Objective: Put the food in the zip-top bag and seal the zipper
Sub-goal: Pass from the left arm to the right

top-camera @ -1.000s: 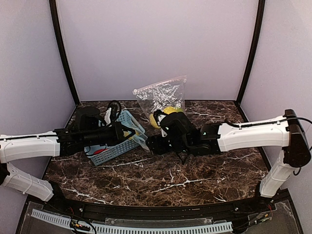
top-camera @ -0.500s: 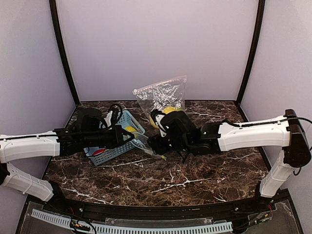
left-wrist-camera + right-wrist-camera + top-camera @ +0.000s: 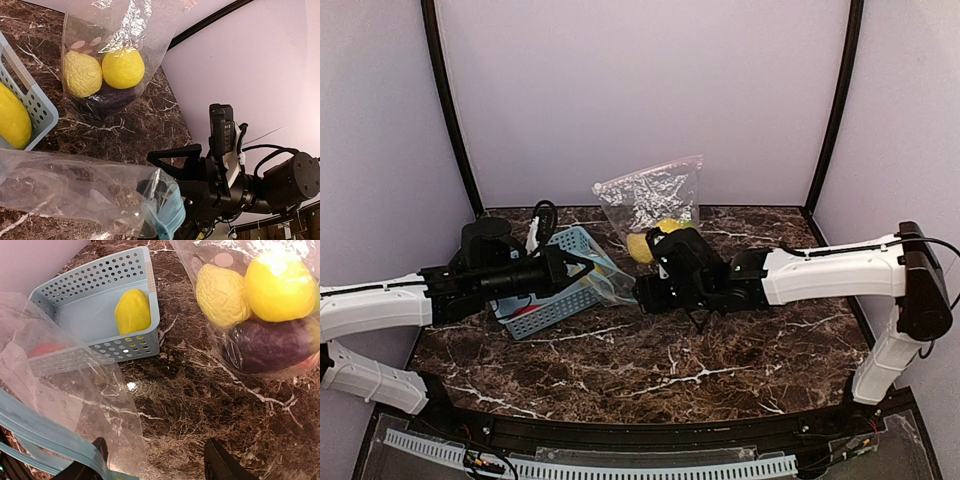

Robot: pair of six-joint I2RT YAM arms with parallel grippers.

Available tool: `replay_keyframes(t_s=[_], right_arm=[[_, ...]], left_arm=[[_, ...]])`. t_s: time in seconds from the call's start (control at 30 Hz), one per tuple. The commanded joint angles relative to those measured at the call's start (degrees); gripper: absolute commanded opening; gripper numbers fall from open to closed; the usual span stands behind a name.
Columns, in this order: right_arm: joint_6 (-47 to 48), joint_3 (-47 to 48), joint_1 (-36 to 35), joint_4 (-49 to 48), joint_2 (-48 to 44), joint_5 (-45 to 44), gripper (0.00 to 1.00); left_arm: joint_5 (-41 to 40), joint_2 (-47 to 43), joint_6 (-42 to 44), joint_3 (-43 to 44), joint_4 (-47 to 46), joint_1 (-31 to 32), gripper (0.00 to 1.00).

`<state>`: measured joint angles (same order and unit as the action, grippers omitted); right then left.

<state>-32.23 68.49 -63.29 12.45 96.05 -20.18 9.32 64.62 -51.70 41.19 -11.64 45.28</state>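
The left gripper (image 3: 585, 271) is seen at centre left of the overhead view. Its jaws are closed on the edge of a limp clear plastic zip-top bag (image 3: 75, 192) with a light-blue zipper strip (image 3: 45, 435). This bag is stretched across the bottom of the left wrist view.

The right gripper (image 3: 157, 450) is found just beside that bag. Its fingers are spread wide, only dark marble tabletop (image 3: 670, 370) is seen between them, and nothing is held.

A second clear crinkled plastic bag (image 3: 655, 190) is stood upright at upper centre of the overhead view. A smooth yellow lemon (image 3: 277, 287), a wrinkled pale-yellow fruit (image 3: 222, 295) and a purple eggplant (image 3: 270, 345) are packed at its bottom.

In the light-blue perforated plastic basket (image 3: 100, 275), at upper left of the right wrist view, an elongated yellow fruit (image 3: 132, 310) is lying. A red piece (image 3: 45, 350) is glimpsed through the held film.
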Motion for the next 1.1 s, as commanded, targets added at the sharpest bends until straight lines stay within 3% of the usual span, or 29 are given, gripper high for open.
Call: replay_keyframes(t_s=[0.0, 0.27, 0.57, 0.87, 1.07], right_arm=[[-7.21, -0.55, 1.08, -0.55, 1.20, 2.85, 0.64], [-20.08, -4.54, 3.42, -8.17, 0.81, 9.49, 0.59], [-26.26, -6.29, 3.75, -12.19, 1.41, 12.28, 0.53], [-25.31, -7.27, 3.95, -15.79, 0.44, 11.38, 0.22], [-21.56, -8.46, 3.97, -15.21, -1.56, 8.34, 0.00]], left_arm=[[-0.31, -1.25, -2.60, -1.99, -4.09, 0.25, 0.01], [-0.97, -2.38, -3.24, -3.68, -5.30, 0.25, 0.01], [-0.74, -2.75, -3.89, -5.14, -7.50, 0.25, 0.01], [-0.04, -2.66, -3.89, -5.40, -7.36, 0.24, 0.01], [-1.45, -3.73, -1.97, -5.60, -2.10, 0.25, 0.01]])
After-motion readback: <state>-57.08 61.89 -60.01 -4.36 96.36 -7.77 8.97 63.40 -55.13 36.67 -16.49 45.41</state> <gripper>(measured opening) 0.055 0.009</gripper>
